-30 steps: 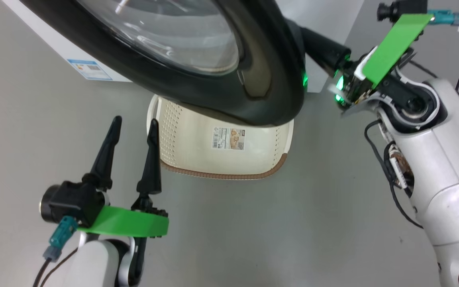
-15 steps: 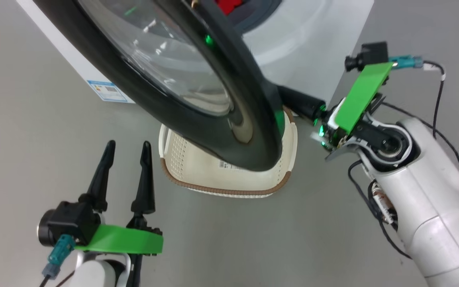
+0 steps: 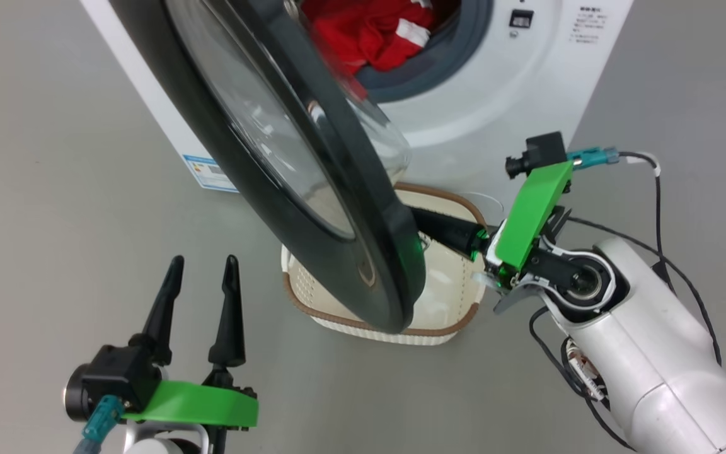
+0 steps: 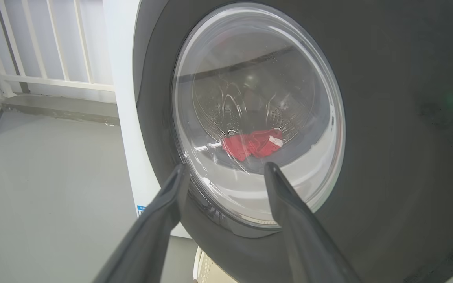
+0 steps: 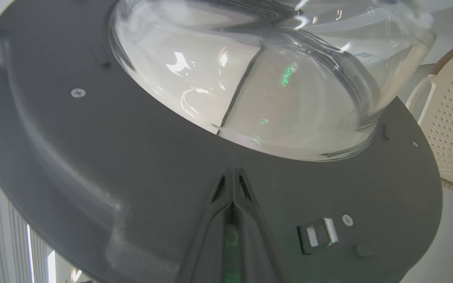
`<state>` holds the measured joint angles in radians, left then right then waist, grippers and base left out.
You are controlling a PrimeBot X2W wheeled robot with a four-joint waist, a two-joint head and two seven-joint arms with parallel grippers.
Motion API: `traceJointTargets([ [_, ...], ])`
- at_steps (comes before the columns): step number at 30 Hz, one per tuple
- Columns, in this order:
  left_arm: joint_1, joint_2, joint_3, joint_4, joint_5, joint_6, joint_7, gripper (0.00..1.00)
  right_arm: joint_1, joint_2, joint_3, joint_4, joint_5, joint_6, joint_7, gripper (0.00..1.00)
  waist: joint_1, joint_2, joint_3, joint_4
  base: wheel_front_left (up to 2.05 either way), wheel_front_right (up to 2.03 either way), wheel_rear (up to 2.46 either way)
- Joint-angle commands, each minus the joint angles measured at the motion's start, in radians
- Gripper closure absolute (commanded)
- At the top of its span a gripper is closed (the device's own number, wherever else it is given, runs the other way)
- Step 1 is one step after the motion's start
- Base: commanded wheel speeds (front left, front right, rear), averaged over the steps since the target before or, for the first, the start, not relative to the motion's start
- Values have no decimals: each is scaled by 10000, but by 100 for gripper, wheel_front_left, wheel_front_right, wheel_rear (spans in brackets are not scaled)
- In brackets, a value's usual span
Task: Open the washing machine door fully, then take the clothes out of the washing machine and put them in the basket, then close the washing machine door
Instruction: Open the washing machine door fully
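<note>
From the head view the washing machine door [image 3: 287,164] stands swung part-way out from the washing machine [image 3: 501,107], over the basket [image 3: 457,277] on the grey floor [image 3: 54,189]. The red clothes [image 3: 369,31] lie in the drum mouth. The left gripper [image 3: 204,261] hangs low before the door, jaws spread wide and grasping nothing. Its wrist view looks through the door's glass at the clothes [image 4: 254,143], with a white railing [image 4: 53,39] behind the machine. The right wrist view gives the door's inner face instead: the right gripper [image 5: 232,173] has its jaws clenched together on nothing, tips against the dark frame just below the glass bowl, a latch [image 5: 321,234] beside them
</note>
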<state>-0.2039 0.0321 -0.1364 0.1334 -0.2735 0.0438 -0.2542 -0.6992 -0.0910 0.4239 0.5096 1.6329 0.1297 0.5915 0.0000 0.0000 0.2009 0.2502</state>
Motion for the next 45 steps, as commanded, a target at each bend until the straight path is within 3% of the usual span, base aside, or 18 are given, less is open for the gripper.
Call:
traceJointTargets([
  [1, 19, 181, 297, -221, -47, 76, -76, 0, 119, 278, 195, -265, 50, 10, 101, 100, 0, 0, -243, 227, 0, 0, 0],
  [32, 948, 265, 165, -117, -41, 164, 5, 0, 915, 405, 1600, 7, 682, 10, -316, 100, 0, 0, -1619, 2328, 0, 0, 0],
  [45, 1259, 337, 274, -500, -151, 381, -9, 0, 470, 406, 2504, 157, 1118, 10, -556, 100, 0, 0, -1498, 2480, 0, 0, 0],
])
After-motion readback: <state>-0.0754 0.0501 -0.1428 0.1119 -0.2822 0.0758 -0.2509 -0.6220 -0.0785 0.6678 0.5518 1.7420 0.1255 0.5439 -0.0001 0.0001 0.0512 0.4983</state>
